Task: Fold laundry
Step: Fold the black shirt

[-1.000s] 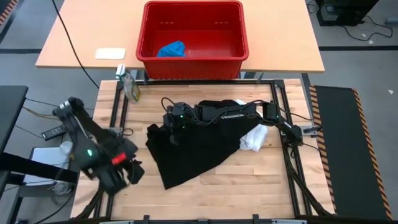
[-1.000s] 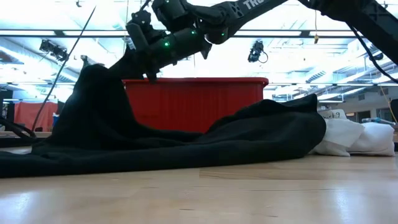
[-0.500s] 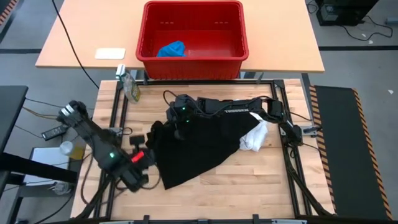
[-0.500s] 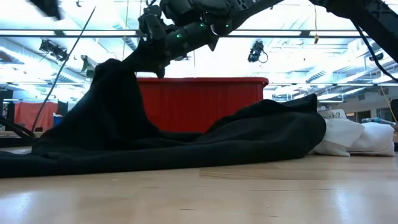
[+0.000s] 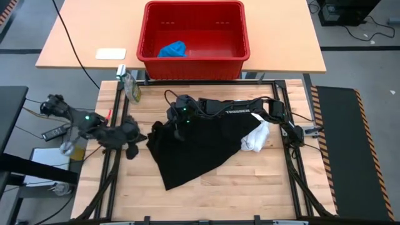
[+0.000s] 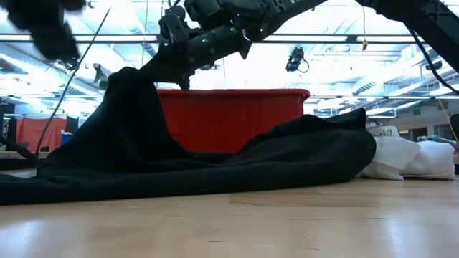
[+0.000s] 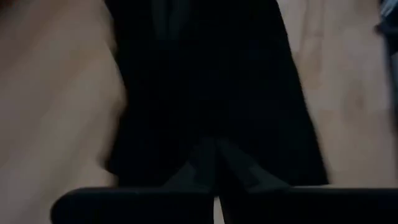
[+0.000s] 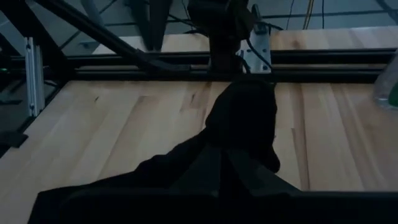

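The large black garment (image 5: 194,147) lies spread on the wooden table. Its far left part is raised to a peak (image 6: 133,75). My right gripper (image 5: 179,131) reaches in from the right and is shut on that peak. A white garment (image 5: 255,139) lies bunched on the table against the black one's right edge. The small blue one (image 5: 172,49) lies inside the red basket (image 5: 194,62). My left gripper (image 5: 132,147) hovers shut just left of the black garment's left edge; in its wrist view the shut fingers (image 7: 216,163) point at the black cloth. My right gripper pinches a bunched fold of the black garment near its far left edge (image 8: 239,134) between its two fingers. It comes from the table's right, slanting downward. One layer or several, I cannot tell. The cloth hangs from the fingers like a tent, its lower parts (image 6: 107,179) resting on the table.
The red basket stands on a separate table beyond the far edge. A clear bottle (image 5: 131,87) lies at the far left corner. A black metal frame (image 5: 119,112) runs along the table's edges. Bare wood (image 5: 250,181) lies near the front.
My left gripper has swung from the table's near left corner toward the far edge and now sits beside the black garment's left edge. My right gripper has held the raised peak of cloth almost where it was; the rest of the garment stayed down.
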